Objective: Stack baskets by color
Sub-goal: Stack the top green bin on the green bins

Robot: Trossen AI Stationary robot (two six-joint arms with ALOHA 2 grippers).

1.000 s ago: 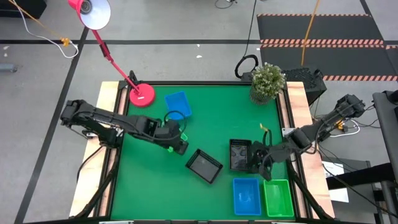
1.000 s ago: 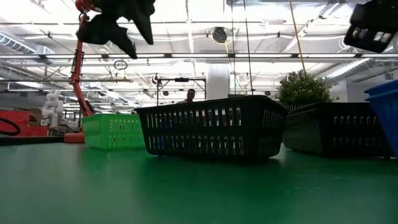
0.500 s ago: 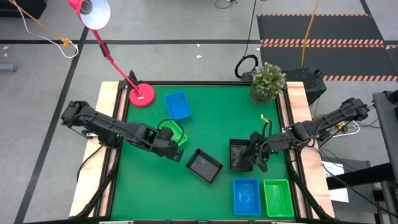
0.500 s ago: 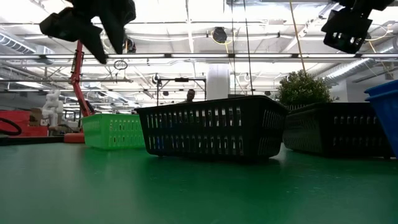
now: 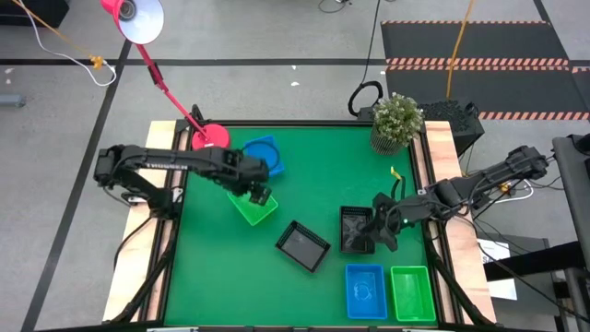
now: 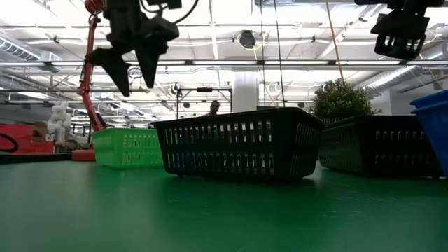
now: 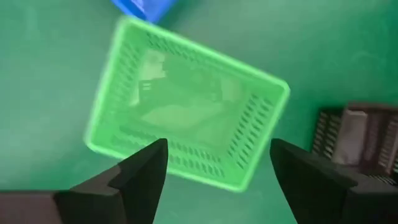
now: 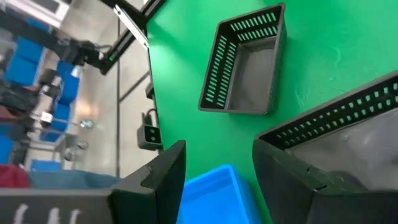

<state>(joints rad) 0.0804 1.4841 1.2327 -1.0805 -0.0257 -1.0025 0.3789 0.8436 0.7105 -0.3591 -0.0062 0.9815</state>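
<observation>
The left gripper (image 5: 261,194) hangs with fingers spread wide and empty above a bright green mesh-walled plastic basket (image 5: 253,207) lying left of the green table's (image 5: 313,175) centre. The right gripper (image 5: 383,232), partly open and likewise empty, hovers over a black mesh basket (image 5: 355,229) towards the right edge.

Left arm (image 5: 184,164) hides part of a blue basket (image 5: 267,152); green basket (image 7: 186,106) shows blurred

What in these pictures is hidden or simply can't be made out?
- Blue basket near the lamp, high view: the left arm covers part of it.
- Whether the front blue basket and green basket are stacks: looking straight down hides that.
- Right blue basket, low view: cut off by the edge.
</observation>
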